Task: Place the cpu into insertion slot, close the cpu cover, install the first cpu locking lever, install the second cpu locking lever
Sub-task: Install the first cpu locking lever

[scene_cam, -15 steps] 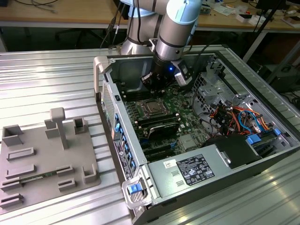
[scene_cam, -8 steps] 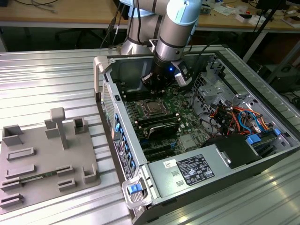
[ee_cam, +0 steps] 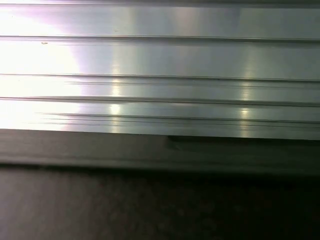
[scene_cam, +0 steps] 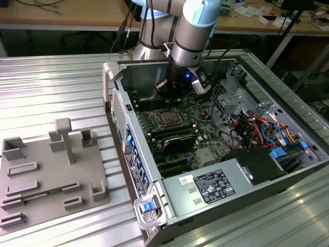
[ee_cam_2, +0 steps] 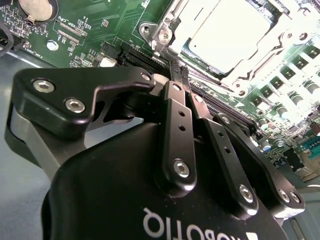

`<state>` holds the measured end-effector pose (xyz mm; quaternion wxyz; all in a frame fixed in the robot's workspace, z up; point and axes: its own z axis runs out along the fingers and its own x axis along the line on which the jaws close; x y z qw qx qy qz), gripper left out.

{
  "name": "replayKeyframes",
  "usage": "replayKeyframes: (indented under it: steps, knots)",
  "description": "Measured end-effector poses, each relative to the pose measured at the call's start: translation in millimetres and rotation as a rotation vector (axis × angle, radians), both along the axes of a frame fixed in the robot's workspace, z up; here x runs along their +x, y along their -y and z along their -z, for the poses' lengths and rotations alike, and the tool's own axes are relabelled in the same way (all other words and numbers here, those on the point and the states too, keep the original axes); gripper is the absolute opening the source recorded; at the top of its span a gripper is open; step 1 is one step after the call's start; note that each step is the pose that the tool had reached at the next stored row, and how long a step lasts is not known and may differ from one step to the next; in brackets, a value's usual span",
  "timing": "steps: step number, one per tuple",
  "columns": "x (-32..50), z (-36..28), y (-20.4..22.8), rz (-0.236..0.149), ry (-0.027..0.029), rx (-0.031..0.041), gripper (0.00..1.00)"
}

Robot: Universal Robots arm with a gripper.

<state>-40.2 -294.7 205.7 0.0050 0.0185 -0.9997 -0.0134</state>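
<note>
Cpu (ee_cam_2: 234,34) inside insertion slot (ee_cam_2: 190,50)

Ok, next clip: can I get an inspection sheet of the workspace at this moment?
Surface: ribbed aluminium table, carrying the open computer case.
Job's things: cpu lies in the insertion slot; cpu cover lies down over it.
Clutter: grey fixture tray on the table, on the exterior view's left of the case.
Grippers: gripper with fingers together, tips at the slot's corner.
Cables: red, orange and blue cables inside the case.
Surroundings: wooden benches behind the table.
</note>
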Motion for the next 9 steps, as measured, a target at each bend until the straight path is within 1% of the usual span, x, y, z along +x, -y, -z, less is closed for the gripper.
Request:
replayKeyframes:
  steps: [9]
  knots:
    - [0.0,0.1,1.8,0.0,-0.0001,-0.0001,0.11]
